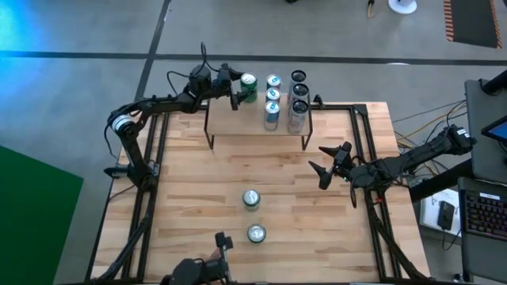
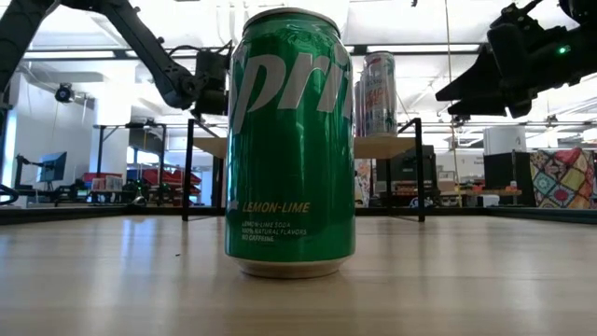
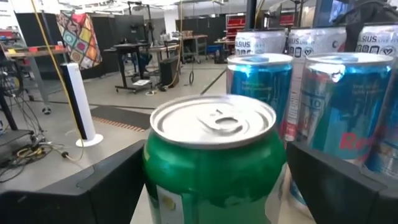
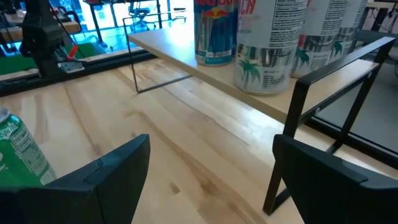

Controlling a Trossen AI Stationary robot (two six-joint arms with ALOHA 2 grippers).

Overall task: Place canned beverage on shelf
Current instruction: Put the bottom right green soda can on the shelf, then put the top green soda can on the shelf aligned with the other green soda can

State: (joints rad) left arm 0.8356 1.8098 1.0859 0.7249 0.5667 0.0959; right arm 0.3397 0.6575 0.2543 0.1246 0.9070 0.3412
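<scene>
A green soda can (image 3: 214, 168) stands upright between the fingers of my left gripper (image 1: 240, 87) at the left end of the shelf (image 1: 257, 131), a light plank on thin black legs at the table's far edge. Several blue-silver and dark-topped cans (image 1: 273, 99) stand on the shelf to its right. Two more green cans stand on the table, one mid-table (image 1: 251, 199) and one near the front edge (image 1: 256, 233); the latter fills the low view (image 2: 291, 140). My right gripper (image 1: 326, 165) is open and empty, well above the table's right part. My left gripper has the green can's side wall (image 3: 149, 174) between its two fingers, one on each side, just below the top rim. The fingers come level from the table's left. The can is upright; its base is out of view, so I cannot tell whether it rests on the shelf.
The shelf's cans (image 3: 345, 106) stand close to the right of the held can. The shelf's black legs (image 4: 298, 124) and front edge (image 4: 205, 71) lie ahead of my right gripper. Bare wood tabletop (image 1: 198, 182) spreads between the shelf and the two loose cans.
</scene>
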